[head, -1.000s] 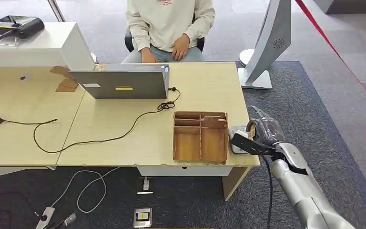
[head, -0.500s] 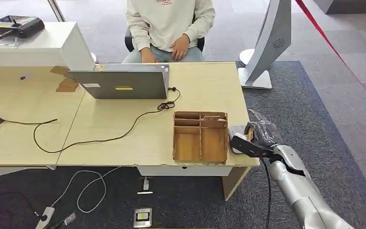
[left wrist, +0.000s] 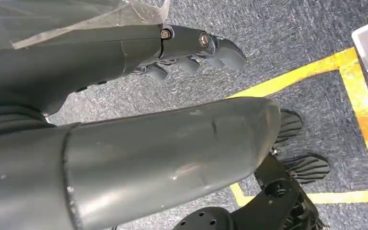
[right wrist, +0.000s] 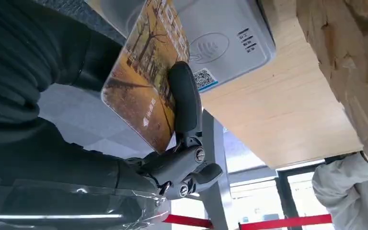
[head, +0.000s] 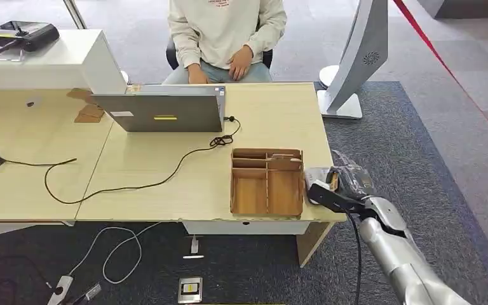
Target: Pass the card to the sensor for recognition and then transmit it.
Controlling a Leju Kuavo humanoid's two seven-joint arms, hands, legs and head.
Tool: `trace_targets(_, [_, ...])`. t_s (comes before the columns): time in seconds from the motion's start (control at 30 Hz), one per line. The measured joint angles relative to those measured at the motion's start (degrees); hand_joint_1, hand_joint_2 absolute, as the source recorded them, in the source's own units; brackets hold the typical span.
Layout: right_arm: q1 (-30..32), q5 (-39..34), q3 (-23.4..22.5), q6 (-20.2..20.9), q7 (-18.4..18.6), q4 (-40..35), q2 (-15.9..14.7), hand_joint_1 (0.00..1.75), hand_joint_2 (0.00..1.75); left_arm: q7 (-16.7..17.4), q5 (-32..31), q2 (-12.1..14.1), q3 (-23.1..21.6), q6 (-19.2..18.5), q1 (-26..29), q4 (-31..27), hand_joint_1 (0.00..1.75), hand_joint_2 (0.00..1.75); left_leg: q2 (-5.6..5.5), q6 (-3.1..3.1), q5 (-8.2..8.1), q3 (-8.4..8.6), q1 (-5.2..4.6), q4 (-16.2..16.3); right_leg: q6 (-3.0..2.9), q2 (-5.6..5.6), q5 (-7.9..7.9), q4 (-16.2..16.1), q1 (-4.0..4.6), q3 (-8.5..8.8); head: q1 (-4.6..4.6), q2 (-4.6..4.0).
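My right hand (head: 348,183) hangs at the table's front right corner and pinches a card (right wrist: 143,81) with an autumn-tree picture between thumb (right wrist: 184,100) and fingers. The card is tilted, its back turned to the white sensor (right wrist: 220,43), with a small gap between them. From the head view the sensor (head: 314,178) lies on the table just right of the cardboard tray (head: 267,181), partly under my hand, and an edge of the card (head: 334,180) peeks out. My left hand (left wrist: 191,52) hangs over the carpet, holding nothing.
A person (head: 225,32) sits behind the table (head: 165,203) at a laptop (head: 165,111). A black cable (head: 133,185) loops across the tabletop. A white stand (head: 356,57) rises on the carpet to the right. Yellow floor tape (left wrist: 359,100) runs below the left hand.
My right hand has sunk lower and drawn slightly toward the table's front edge, bringing the card closer to the sensor. Nothing else has moved.
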Motion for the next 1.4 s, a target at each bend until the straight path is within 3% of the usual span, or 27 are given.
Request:
trace_targets(0.57, [0.4,-1.7,0.0,-2.1,0.3,0.0,-0.2,1.75,1.75,-0.8,-1.2,0.0,-0.2,-0.3,-0.1,0.0,0.00,0.00,0.00,0.00,0.00,0.02,0.00,0.0,0.00,0.00,0.00,0.0,0.00,0.01,0.00,0.00])
trace_targets(0.97, [-3.0,-1.6,-1.2,2.1,3.1,-10.1,-3.2,1.75,1.75,-1.6,-2.4,0.0,-1.0,-0.7,-0.7,0.0,0.00,0.00,0.00,0.00,0.00,0.02,-0.01,0.0,0.00,0.00,0.01,0.0,-0.01,0.01,0.00,0.00])
trace_targets(1.4, [-5.1,0.7,-2.0,1.4,2.6,-14.8,-3.2,1.75,1.75,-2.2,-2.9,0.0,-1.7,-1.3,-1.0,0.0,0.00,0.00,0.02,0.00,0.01,0.00,-0.01,0.0,-0.01,0.00,0.03,0.0,-0.01,0.01,0.00,0.00])
